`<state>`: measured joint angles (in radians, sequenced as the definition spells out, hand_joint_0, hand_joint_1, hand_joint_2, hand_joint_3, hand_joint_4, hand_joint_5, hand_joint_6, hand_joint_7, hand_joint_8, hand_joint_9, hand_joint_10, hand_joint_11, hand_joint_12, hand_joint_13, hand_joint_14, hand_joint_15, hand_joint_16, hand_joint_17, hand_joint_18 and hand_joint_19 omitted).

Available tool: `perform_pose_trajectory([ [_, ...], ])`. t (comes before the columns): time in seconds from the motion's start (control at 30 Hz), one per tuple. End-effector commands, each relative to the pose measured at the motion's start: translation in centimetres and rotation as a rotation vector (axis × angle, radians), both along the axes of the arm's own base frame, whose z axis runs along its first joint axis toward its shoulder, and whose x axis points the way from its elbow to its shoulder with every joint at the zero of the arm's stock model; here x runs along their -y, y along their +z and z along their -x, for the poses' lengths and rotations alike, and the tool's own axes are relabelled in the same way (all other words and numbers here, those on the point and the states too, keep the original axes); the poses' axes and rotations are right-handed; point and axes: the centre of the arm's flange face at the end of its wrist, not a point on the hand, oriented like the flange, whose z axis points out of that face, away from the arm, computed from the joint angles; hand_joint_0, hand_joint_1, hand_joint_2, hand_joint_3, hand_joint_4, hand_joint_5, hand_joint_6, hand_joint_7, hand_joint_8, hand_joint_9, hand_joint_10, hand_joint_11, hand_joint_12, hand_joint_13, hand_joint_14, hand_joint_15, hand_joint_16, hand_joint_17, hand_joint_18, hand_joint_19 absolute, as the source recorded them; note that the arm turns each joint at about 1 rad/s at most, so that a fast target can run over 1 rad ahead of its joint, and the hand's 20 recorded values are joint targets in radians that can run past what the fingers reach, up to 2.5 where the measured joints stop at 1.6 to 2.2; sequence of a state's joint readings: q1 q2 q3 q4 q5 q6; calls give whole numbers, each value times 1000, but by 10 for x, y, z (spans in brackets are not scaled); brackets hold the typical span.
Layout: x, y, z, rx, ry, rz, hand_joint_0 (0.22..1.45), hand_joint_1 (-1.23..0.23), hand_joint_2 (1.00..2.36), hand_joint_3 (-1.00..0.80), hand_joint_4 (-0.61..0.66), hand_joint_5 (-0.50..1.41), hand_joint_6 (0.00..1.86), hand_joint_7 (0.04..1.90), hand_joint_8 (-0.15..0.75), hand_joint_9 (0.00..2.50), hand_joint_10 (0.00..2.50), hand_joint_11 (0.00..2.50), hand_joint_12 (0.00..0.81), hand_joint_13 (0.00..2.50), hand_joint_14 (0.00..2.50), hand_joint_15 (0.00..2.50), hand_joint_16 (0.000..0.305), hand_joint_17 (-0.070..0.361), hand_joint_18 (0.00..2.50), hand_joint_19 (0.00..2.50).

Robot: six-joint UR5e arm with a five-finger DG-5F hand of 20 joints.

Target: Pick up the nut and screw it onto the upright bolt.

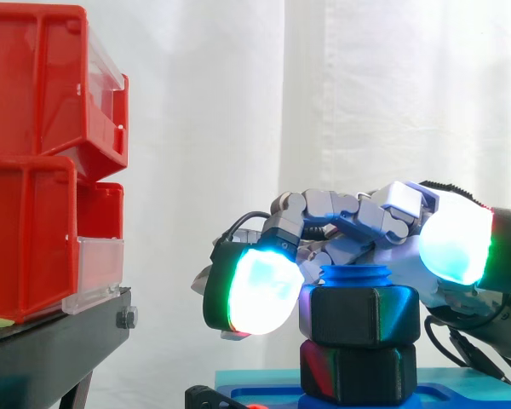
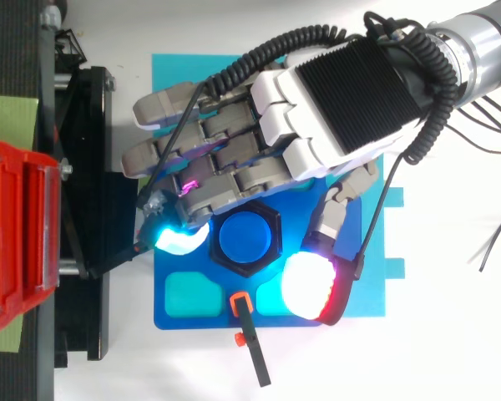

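Reaching in palm-down from the right, the robot hand (image 2: 342,100) curls its fingers and thumb round the black hex nut (image 1: 362,315), which sits on the upright blue bolt (image 2: 246,236).

black nut (image 1: 362,317), blue bolt (image 2: 246,237), red bins (image 1: 34,102)

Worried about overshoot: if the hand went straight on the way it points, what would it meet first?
Hand, curled round the nut, would likely meet the black stand; depth unclear.
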<state>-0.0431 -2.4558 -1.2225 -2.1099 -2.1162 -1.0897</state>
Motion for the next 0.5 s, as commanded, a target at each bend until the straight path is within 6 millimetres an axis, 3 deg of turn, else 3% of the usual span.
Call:
perform_pose_trajectory([
  [0.0, 1, 0, 0, -2, -1, 1, 431, -101, 1000, -500, 192, -23, 505, 1226, 238, 733, 0, 0, 280, 576, 0, 0, 36, 82, 283, 0],
  [0.47, 21, -1, 5, 2, -1, 18, 434, -111, 1000, -500, 150, -1, 505, 1376, 250, 797, 0, 0, 267, 637, 0, 0, 35, 79, 382, 39],
])
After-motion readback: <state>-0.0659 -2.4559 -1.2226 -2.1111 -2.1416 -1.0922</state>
